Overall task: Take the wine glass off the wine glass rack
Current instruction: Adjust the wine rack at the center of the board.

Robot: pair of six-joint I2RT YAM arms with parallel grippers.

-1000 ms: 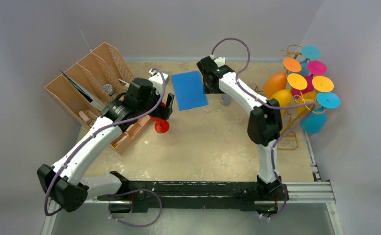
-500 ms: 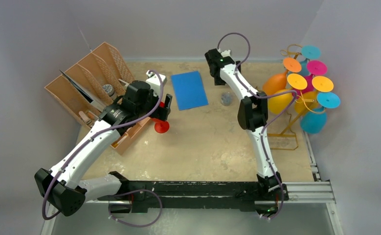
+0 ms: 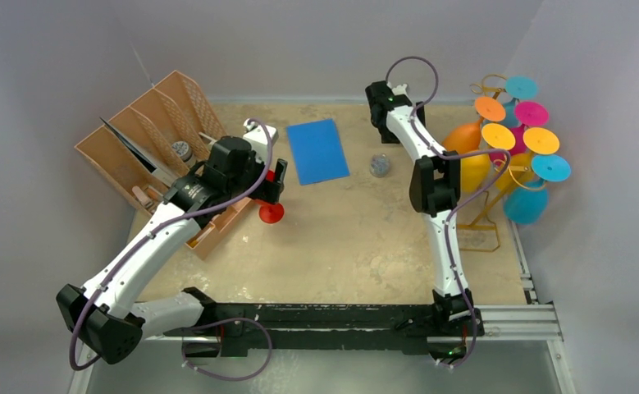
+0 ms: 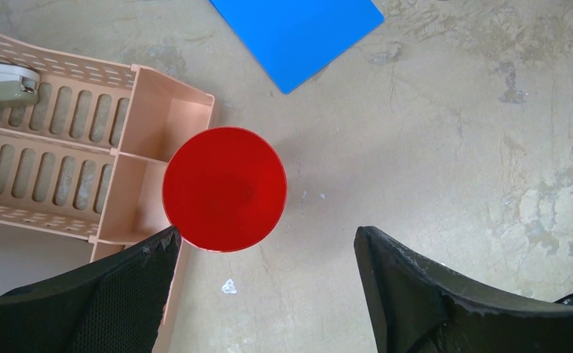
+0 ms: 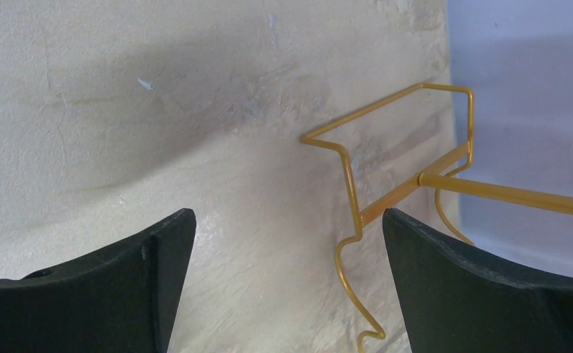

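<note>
The gold wire wine glass rack (image 3: 486, 215) stands at the table's right edge. Several coloured wine glasses hang from it upside down, among them an orange one (image 3: 462, 138) and a teal one (image 3: 525, 205). A red wine glass (image 3: 271, 213) stands apart on the table beside the brown organizer; in the left wrist view I see the round red mouth of its bowl. My left gripper (image 4: 267, 234) hovers open just short of that bowl, holding nothing. My right gripper (image 5: 289, 217) is open and empty at the back of the table, with the rack's wavy wire base (image 5: 348, 193) in front of its right finger.
A brown slotted organizer (image 3: 148, 144) with small tools fills the back left. A blue sheet (image 3: 317, 152) lies flat at the back centre, and a small grey object (image 3: 379, 166) lies to its right. Grey walls close in behind and at the right.
The right arm's wrist has swung rightward and toward the back, nearer the rack. The left arm and the red glass have stayed put.
</note>
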